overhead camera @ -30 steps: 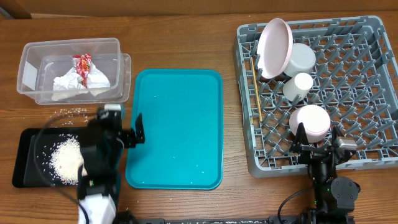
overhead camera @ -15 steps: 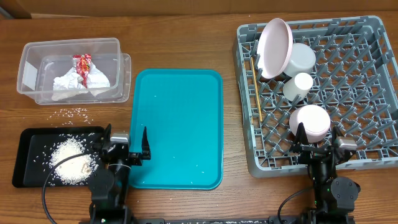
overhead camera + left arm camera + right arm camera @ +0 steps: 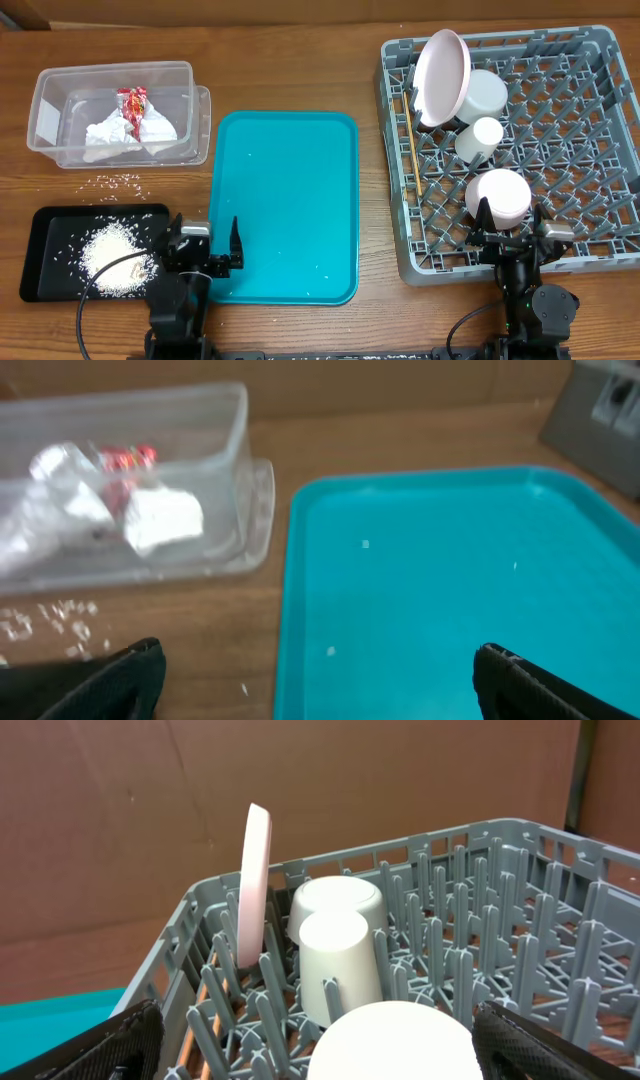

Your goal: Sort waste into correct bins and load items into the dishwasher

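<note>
Desk (image 3: 290, 60): brown wood, grain running left to right, matte finish. Light is even and diffuse, with soft shadows only. A plain brown cardboard panel (image 3: 120, 800) stands along the far edge, with a dark vertical seam near its right end.

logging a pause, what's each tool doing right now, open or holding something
Left tool: open, holding nothing.
Right tool: open, holding nothing.
</note>
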Robot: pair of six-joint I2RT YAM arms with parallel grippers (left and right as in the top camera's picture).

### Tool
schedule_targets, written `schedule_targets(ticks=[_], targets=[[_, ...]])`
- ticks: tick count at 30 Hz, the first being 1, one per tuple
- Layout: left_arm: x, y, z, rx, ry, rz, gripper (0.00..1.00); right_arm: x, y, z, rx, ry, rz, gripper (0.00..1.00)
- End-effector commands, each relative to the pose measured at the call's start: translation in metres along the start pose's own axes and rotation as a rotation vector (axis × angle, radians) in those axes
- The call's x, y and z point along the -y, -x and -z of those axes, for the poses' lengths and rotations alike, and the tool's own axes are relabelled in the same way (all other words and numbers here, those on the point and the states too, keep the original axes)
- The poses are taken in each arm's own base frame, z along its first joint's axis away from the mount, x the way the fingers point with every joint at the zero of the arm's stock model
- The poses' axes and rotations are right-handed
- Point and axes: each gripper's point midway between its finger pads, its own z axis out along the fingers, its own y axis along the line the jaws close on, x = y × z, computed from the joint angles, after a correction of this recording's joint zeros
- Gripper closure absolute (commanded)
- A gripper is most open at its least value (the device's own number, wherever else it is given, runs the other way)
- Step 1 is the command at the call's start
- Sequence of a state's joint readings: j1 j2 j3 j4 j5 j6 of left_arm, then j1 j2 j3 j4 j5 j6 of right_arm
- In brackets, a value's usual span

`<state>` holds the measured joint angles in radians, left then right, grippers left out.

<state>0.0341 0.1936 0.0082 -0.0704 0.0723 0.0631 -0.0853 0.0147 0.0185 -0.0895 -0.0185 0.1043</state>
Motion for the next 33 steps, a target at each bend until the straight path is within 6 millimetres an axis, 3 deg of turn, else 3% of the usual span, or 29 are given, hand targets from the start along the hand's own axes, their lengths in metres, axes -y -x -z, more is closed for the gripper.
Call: schedule_targets(ticks=[1,8,33], targets=[[0.000,0.017,0.006,0.082,0.007,-0.026,0.00,0.003,-0.001,0.000,0.009,-0.013,0.004,0.00],[-0.001,0.039,0.015,0.187,0.014,-0.033,0.00,0.003,-0.001,0.000,0.009,-0.013,0.004,0.00],[-0.001,0.039,0.015,0.184,0.015,-0.033,0.00,0.003,-0.001,0.000,0.009,-0.014,0.004,0.00]])
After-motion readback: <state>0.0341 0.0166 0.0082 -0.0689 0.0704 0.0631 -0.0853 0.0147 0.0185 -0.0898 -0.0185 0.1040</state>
